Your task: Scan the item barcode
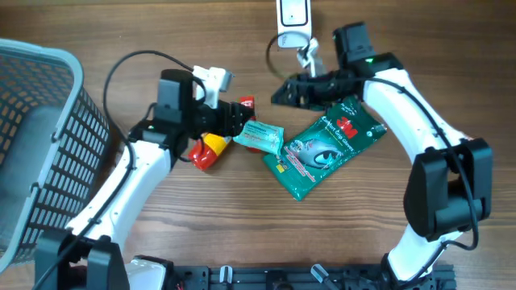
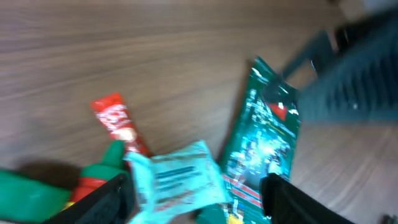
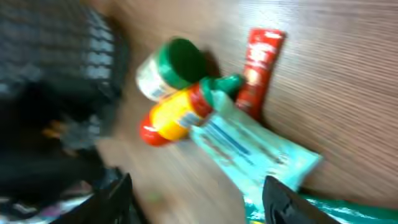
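Observation:
A pale teal packet (image 1: 260,137) with printed lettering lies on the wooden table. My left gripper (image 1: 236,122) is at its left end. In the left wrist view the teal packet (image 2: 177,177) sits between the wide-apart fingers of the left gripper (image 2: 196,190), against the left one and clear of the right one. My right gripper (image 1: 290,91) hovers further back, below a white scanner (image 1: 292,18) at the table's far edge. In its own view the right gripper (image 3: 198,185) is open over the table, with the teal packet (image 3: 249,146) by its right finger.
A green 3M packet (image 1: 326,145) lies right of the teal one. A red and yellow bottle (image 1: 208,149) and a red sachet (image 1: 246,103) lie by the left gripper. A green-capped jar (image 3: 168,68) is under the left arm. A grey mesh basket (image 1: 48,137) stands at the left.

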`<move>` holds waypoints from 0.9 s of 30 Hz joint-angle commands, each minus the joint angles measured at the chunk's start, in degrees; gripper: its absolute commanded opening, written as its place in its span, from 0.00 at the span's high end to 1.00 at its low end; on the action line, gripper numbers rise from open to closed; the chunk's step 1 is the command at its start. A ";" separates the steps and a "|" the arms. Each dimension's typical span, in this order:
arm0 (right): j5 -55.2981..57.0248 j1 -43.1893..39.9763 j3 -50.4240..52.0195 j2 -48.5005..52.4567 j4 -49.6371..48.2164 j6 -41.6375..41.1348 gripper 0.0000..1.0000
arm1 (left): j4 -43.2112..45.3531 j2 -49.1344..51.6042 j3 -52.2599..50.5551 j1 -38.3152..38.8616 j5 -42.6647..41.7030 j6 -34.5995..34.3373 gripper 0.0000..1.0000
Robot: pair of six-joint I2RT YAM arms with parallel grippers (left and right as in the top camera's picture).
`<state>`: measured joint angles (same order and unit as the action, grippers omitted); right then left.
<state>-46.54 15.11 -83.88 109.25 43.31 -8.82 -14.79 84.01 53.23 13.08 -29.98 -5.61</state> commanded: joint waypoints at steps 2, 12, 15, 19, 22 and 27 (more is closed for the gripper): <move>16.57 3.74 -0.09 2.03 3.82 12.48 0.31 | 0.13 -0.50 0.02 -6.47 -6.10 0.85 0.12; 35.58 14.27 1.99 3.80 3.58 23.78 0.08 | -0.15 -3.21 0.02 -13.46 -12.85 3.89 0.00; 34.97 14.34 4.09 3.80 -0.42 23.87 0.05 | -1.07 -4.96 0.02 -17.46 -13.33 5.86 0.00; 33.27 14.34 4.09 3.80 -4.28 25.59 0.05 | -3.50 -4.96 0.02 -20.20 -13.31 6.91 0.00; 32.96 14.34 4.81 3.80 -5.90 26.95 0.06 | -3.52 -4.96 0.02 -22.01 -13.90 6.91 0.00; 32.26 14.34 9.62 3.80 -9.68 28.37 0.09 | -3.52 -4.96 0.02 -22.36 -13.94 7.78 0.00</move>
<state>-13.06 29.43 -76.05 112.51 35.27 18.22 -18.26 79.90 53.23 -9.02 -42.61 0.36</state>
